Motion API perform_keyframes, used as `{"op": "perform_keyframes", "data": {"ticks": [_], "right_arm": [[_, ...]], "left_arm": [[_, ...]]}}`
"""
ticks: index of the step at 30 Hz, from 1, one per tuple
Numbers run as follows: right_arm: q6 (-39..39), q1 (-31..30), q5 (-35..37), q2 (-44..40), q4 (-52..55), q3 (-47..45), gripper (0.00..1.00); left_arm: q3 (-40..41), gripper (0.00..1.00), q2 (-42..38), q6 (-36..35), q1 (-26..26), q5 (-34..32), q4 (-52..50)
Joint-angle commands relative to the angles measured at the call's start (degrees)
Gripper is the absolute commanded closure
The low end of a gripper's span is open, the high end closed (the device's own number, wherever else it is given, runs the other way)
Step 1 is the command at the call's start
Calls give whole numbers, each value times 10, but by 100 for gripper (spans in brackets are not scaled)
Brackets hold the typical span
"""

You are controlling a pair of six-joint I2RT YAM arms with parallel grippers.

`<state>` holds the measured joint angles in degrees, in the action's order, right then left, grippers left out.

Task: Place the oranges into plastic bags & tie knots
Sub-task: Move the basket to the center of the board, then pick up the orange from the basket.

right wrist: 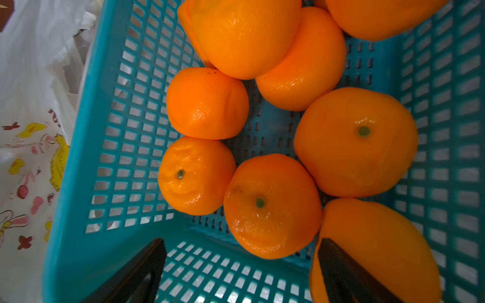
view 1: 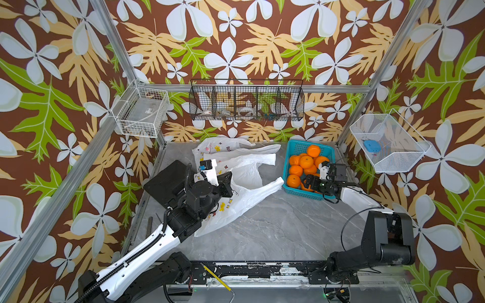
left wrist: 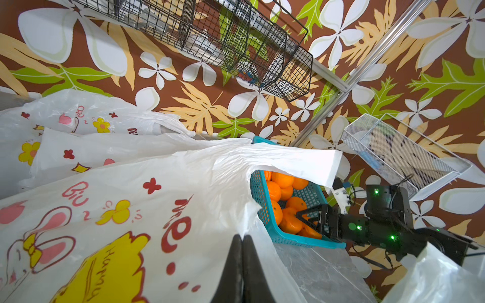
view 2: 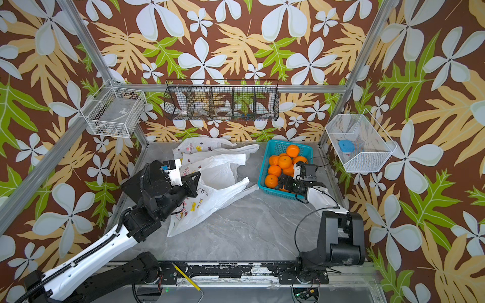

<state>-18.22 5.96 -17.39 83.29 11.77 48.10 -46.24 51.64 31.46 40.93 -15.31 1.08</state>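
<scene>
From table centre, near first. Left gripper (left wrist: pixel 242 238) at 10 o'clock, fingers pressed together at the rim of the nearest of the plastic bags (view 1: pixel 244 199). Only the left wrist view shows that, and I cannot tell if film is pinched. Right gripper (right wrist: pixel 241 244) at 2 o'clock, spread wide inside the teal basket (right wrist: pixel 78 170), one finger against an orange. Oranges (right wrist: pixel 354 141): I count about ten in the right wrist view, about as many in top views where the arm covers some. Bags: three, overlapping, 10 to 12 o'clock.

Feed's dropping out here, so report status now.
Left gripper shut on plastic bag rim. Right gripper open, low in teal basket among oranges. None bagged yet. Nothing in the way.
</scene>
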Motion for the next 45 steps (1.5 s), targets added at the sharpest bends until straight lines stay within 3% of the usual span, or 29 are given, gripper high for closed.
{"op": "perform_keyframes", "data": {"ticks": [1, 5, 11, 18, 29, 36, 39, 43, 45], "right_arm": [[-16, 14, 82, -41, 82, -40, 6], [-4, 17, 116, -100, 100, -46, 6], [-19, 16, 58, -125, 103, 6, 7], [-41, 3, 39, -39, 78, 47, 11], [-69, -12, 83, 83, 14, 83, 10], [-72, -14, 69, 158, 0, 115, 14], [-70, -14, 72, 165, -15, 115, 20], [-57, -13, 66, 154, -14, 110, 40], [-53, -14, 62, 128, -16, 95, 45]], "left_arm": [[-10, 100, 6, -2, -3, -10, 12], [-19, 100, 20, -3, -4, 1, 13], [-20, 100, 38, 26, -4, 30, 32], [-25, 100, 53, 35, -4, 41, 34], [-32, 100, 62, 46, -4, 55, 30], [-35, 100, 63, 48, -4, 57, 22], [-35, 100, 64, 50, -4, 59, 22], [-35, 100, 68, 54, -5, 63, 22], [-36, 100, 70, 55, -4, 66, 22]]}}
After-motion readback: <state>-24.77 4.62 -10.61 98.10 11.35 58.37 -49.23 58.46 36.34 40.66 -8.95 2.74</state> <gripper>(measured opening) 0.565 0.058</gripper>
